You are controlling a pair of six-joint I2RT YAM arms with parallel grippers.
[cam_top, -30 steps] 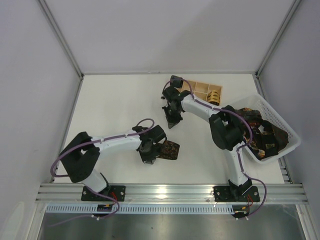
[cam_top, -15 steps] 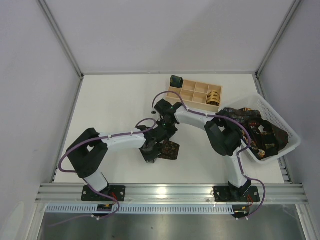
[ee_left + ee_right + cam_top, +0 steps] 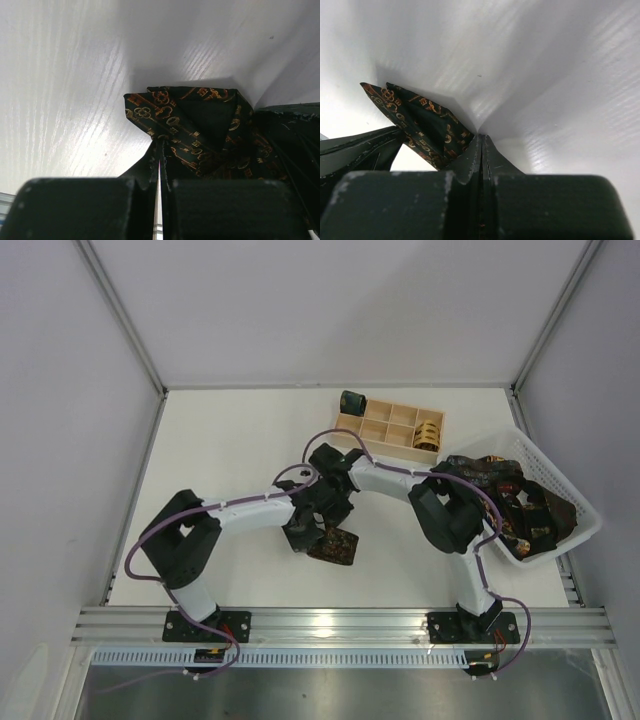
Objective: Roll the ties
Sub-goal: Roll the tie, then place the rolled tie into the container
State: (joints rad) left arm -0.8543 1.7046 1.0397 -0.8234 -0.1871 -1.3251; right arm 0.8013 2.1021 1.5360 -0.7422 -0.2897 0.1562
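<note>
Right arm has swung back from the wooden tray (image 3: 378,412) and its fingers now sit down at the table (image 3: 230,450) next to the left ones; the left arm has crept slightly forward with its load.

Left gripper (image 3: 160,150): fingers closed, apparently pinching an edge fold of the folded tie (image 3: 190,125). The rest of the cloth lies bunched on the table just ahead of and to the right of the tips.

Right gripper (image 3: 481,137): fingers closed on nothing, tips pressed to bare table. The tie's pointed corner lies just left of them, possibly touching.

Step in hand, as judged: starting the roll.
- Keep the left pinch fixed as the core.
- Right fingers need to open and take the loose cloth, not push it.
- Wrap under light tension; slack gives a lopsided coil.

Containers:
- Tray, well beyond both fingers: one tan-gold coil (image 3: 428,430) in a right-hand compartment, other visible compartments bare except the far left one.
- Dark green coil (image 3: 351,400) stands in the tray's far left compartment.
- White basket (image 3: 590,525), far right of the right fingers, holds a heap of unrolled ties (image 3: 520,505).
</note>
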